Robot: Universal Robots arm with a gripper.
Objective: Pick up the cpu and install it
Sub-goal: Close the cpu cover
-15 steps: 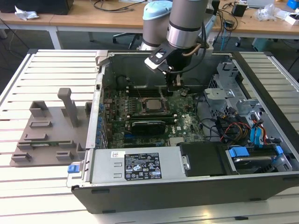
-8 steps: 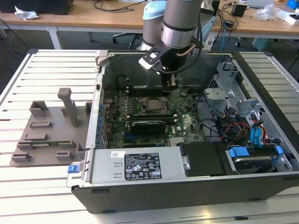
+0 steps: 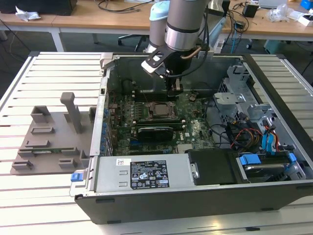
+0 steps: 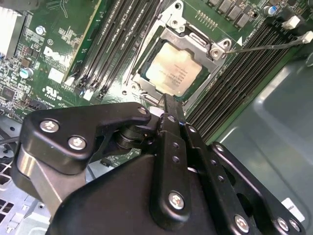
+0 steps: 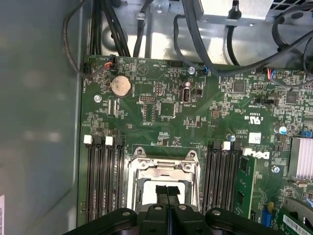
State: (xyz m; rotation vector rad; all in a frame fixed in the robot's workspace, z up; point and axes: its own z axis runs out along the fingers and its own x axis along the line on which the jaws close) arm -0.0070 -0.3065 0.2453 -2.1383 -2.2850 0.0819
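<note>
The cpu has a silvery-grey top. It lies flat inside the dark socket frame on the green motherboard, and I also see the cpu in the exterior view, in the middle of the open computer case. My gripper hangs just above one edge of the socket, its two black fingers pressed together with nothing between them. The gripper shows the same shut tips over the socket frame. In the exterior view the gripper sits slightly behind the cpu.
A grey fixture plate lies outside the case on the exterior view's left. A long black card sits just in front of the socket. Memory slots flank it. Case walls, drive cage and cables crowd the right.
</note>
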